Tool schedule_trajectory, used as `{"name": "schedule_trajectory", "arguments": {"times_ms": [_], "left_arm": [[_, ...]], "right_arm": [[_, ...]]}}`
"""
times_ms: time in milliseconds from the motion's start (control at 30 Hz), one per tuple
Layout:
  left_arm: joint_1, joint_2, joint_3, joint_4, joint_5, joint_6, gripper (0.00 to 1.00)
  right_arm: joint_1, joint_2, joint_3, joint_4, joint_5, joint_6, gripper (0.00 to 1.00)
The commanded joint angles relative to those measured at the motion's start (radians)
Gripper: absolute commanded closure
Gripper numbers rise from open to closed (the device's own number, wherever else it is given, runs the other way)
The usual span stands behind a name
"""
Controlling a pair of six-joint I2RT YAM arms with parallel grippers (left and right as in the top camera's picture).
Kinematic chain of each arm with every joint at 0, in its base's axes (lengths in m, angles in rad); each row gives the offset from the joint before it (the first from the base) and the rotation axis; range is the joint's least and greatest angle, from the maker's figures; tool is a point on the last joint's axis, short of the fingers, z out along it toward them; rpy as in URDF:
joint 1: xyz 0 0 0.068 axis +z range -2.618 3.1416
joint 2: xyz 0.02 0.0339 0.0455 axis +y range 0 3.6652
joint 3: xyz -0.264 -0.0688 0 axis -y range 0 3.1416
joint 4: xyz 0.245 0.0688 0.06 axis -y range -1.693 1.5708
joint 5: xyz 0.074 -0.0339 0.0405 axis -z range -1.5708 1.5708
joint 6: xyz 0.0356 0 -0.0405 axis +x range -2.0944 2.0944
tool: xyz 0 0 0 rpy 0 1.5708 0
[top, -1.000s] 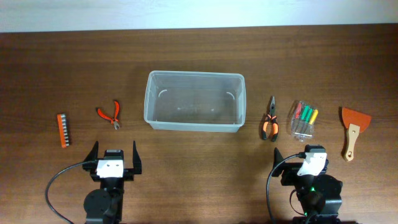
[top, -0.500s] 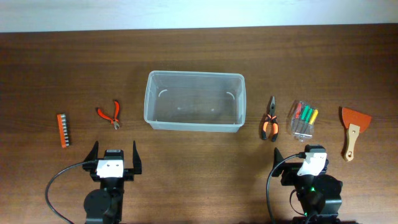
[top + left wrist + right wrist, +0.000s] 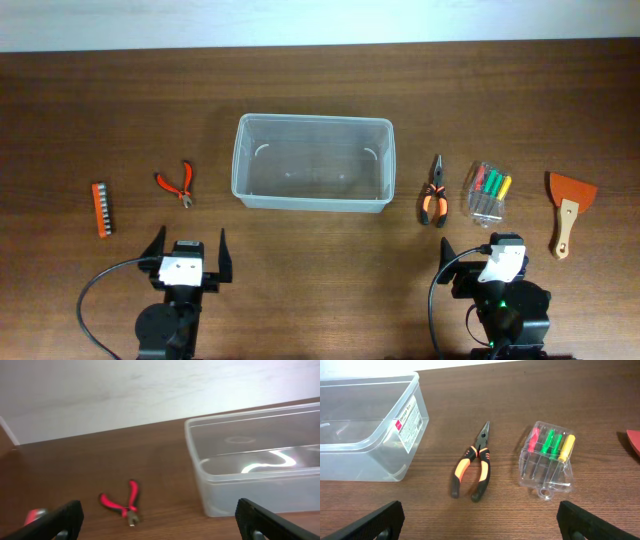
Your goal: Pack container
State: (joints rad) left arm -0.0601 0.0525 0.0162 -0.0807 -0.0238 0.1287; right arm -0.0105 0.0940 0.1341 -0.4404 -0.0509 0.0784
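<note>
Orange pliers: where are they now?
In the overhead view, the orange pliers lie flat on the robot's right side, between the container and the screwdriver packet, touching neither.

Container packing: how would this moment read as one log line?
container: empty | left pincer: open, holding nothing | right pincer: open, holding nothing | orange pliers: on table

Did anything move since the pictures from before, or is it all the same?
The left gripper slid a tiny bit to its right, with its fingers open and empty. Nothing was grabbed or let go. The right gripper, the container, the red pliers and the orange pliers stayed where they were.
</note>
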Motion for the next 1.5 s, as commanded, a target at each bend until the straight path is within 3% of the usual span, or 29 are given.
{"name": "schedule_trajectory", "arguments": {"times_ms": [0,133,300,500,600,833,1033,1200,1367,1467], "left_arm": [[-0.004,0.02,-0.006,0.001,0.09,-0.078,0.01],[-0.004,0.056,-0.004,0.008,0.177,-0.131,0.01],[-0.003,0.067,0.042,-0.035,0.184,-0.134,0.01],[-0.003,0.14,0.228,-0.226,0.074,-0.133,0.01],[-0.003,0.232,0.346,-0.319,0.002,-0.133,0.01],[-0.002,0.503,0.612,-0.406,-0.132,-0.132,0.01],[0.011,0.759,0.846,-0.457,-0.141,-0.052,0.01],[0.082,0.953,1.019,-0.566,-0.075,-0.052,0.01],[0.164,1.088,1.092,-0.634,0.1,-0.053,0.01],[0.185,1.139,1.092,-0.647,0.113,-0.052,0.01]], "right_arm": [[0.003,-0.01,-0.006,0.0,-0.009,0.005,0.01],[0.004,-0.01,-0.006,0.002,-0.023,0.008,0.01],[0.004,-0.009,0.021,0.0,-0.085,0.005,0.02],[0.003,0.05,0.151,-0.013,-0.084,0.005,0.02],[0.003,0.151,0.255,-0.057,-0.068,-0.005,0.02],[0.003,0.492,0.547,-0.192,-0.068,-0.186,0.02],[0.003,0.82,0.864,-0.376,0.028,-0.206,0.01],[0.004,1.032,1.098,-0.573,-0.008,-0.2,0.01],[0.003,1.138,1.18,-0.717,-0.102,-0.156,0.01],[-0.021,1.173,1.18,-0.723,-0.018,-0.011,0.02]]}}
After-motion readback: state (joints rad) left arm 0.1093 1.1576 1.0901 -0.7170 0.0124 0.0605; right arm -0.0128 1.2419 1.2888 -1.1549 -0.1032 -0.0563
